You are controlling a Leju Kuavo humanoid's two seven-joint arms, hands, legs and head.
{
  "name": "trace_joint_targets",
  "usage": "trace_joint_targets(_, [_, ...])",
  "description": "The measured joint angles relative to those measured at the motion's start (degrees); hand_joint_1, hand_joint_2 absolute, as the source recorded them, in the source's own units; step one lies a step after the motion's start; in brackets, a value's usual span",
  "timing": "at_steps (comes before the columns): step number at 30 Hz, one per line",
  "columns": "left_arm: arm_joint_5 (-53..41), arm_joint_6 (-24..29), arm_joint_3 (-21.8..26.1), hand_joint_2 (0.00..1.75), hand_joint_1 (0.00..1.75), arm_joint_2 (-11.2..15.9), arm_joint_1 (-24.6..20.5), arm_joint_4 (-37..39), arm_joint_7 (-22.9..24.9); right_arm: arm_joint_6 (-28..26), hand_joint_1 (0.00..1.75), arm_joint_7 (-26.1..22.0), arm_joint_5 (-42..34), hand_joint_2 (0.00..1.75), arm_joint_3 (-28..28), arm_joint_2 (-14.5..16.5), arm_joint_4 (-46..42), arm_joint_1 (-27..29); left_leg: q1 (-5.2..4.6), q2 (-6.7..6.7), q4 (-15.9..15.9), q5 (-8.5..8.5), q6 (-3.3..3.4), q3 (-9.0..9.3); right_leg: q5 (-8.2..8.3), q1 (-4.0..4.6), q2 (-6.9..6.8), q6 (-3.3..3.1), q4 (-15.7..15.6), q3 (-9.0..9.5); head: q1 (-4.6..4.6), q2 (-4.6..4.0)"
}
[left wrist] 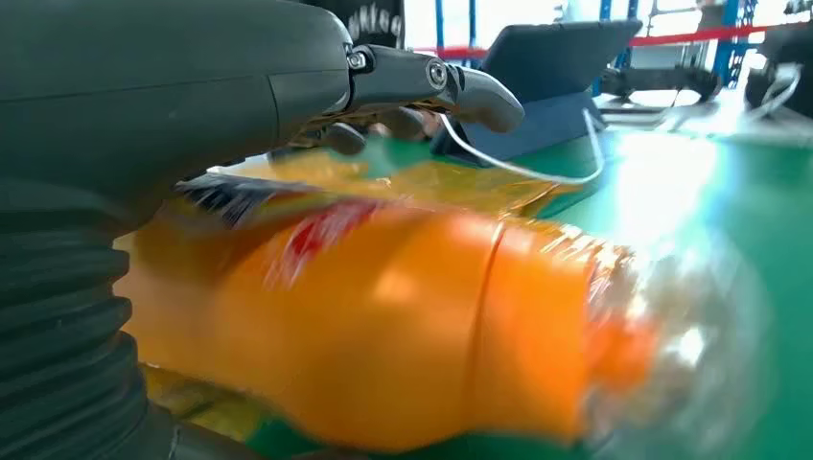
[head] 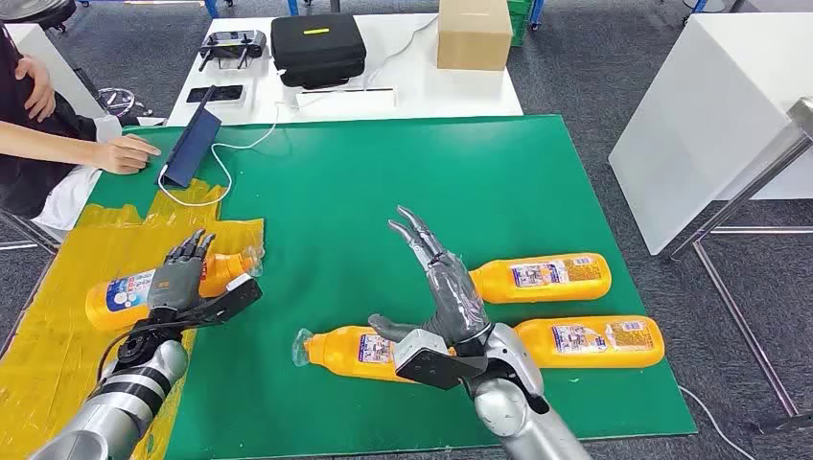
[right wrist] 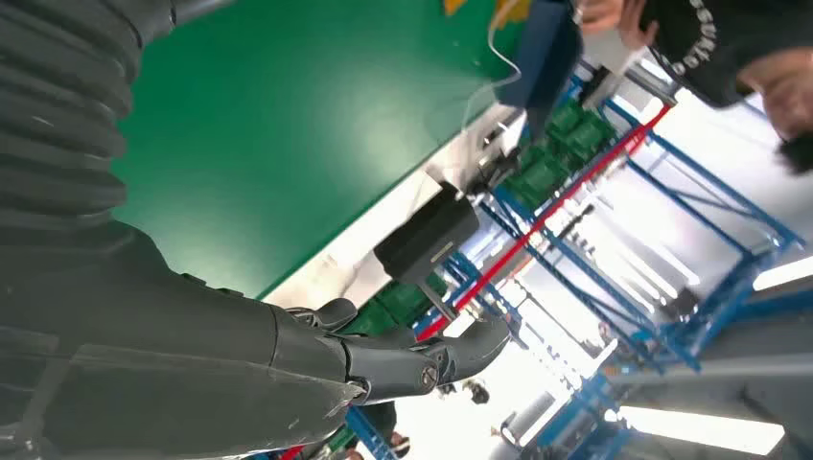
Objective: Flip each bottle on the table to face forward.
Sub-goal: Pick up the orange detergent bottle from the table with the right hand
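While the left hand (head: 177,278) lies over the orange bottle (head: 144,292) at the near left of the tabletop (head: 383,172), its fingers (head: 192,247) draped across the body and the thumb seemingly on the near side, the step in hand looks like the open hand leaving this bottle, already laid down. It rests on its side on the yellow sheet (head: 58,326), cap pointing right. The fingers do not clamp it. Next, I judge, the hand must draw away and leave it lying as it is, without sending it rolling away.

Three more bottles lie on their sides on the green mat: one near the middle (head: 350,350), two at the right (head: 542,276) (head: 594,342). The right hand (head: 446,287) is raised above them, fingers spread and holding nothing.

From the left wrist, the bottle (left wrist: 383,326) shows close up, blurred, with the fingers (left wrist: 441,81) arched over its top. From the head, the other bottles show, and a person's hand (head: 120,153) at the far left beside a tablet (head: 192,144). From the right wrist, the right hand (right wrist: 288,355) shows bare, over bare mat.
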Motion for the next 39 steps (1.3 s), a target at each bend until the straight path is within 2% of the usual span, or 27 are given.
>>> trace_joint_targets(6, [8.67,-1.81,2.53,1.75,0.0,-1.29,1.97,-4.69,-5.12,1.62,0.0,-0.47,1.4,1.75,0.07,-1.66,-0.01,0.21,0.0,0.01,0.0,-0.01,0.0,-0.02,0.0,-0.01,0.0,0.0,-0.02,-0.03,-0.02,0.0])
trace_joint_targets(11, [23.0,-8.27,4.57,1.75,0.0,-3.3,5.82,-14.46,-11.85,4.17,0.0,-0.17,5.26,1.75,0.72,-5.37,-0.02,0.89,-0.01,0.01,0.0,-0.02,0.01,-0.04,0.0,-0.02,0.0,0.0,-0.03,-0.04,-0.01,0.0])
trace_joint_targets(15, [31.0,-13.32,5.0,1.75,0.0,-4.99,8.81,-22.29,-15.72,5.99,0.0,0.83,7.74,1.75,1.99,-8.41,-0.01,1.02,-0.03,0.01,0.0,-0.03,0.02,-0.04,0.0,-0.03,0.0,0.0,-0.04,-0.03,-0.02,0.0])
trace_joint_targets(20, [33.23,-15.09,4.99,1.75,0.0,-6.31,10.99,-28.32,-16.75,6.52,0.0,1.34,8.56,1.75,3.33,-10.62,0.0,1.02,-0.02,0.01,0.0,-0.03,0.02,-0.04,0.0,-0.03,0.0,0.0,-0.04,-0.04,-0.02,0.0])
trace_joint_targets(28, [42.5,-22.95,4.0,1.75,0.0,-8.18,13.77,-35.34,-19.16,8.37,0.0,4.56,13.0,1.75,7.28,-13.38,1.91,0.37,-0.01,0.0,0.0,-0.03,0.02,-0.05,0.0,-0.02,0.0,0.0,-0.04,-0.03,-0.03,0.01])
trace_joint_targets(34, [50.52,-31.09,1.39,1.75,0.0,-9.09,15.75,-40.32,-19.04,8.28,0.0,10.99,18.83,1.75,11.74,-13.37,7.71,-2.26,-0.02,0.01,0.0,-0.03,0.02,-0.06,0.0,-0.03,0.0,0.0,-0.04,-0.03,-0.02,0.0])
trace_joint_targets(39, [52.98,-33.74,-1.07,1.75,0.0,-9.69,16.92,-44.03,-19.24,8.29,0.0,15.02,22.23,1.75,15.04,-10.22,15.02,-5.63,-0.01,0.0,0.0,-0.02,0.02,-0.05,0.0,-0.02,0.0,0.0,-0.04,-0.03,-0.03,0.01])
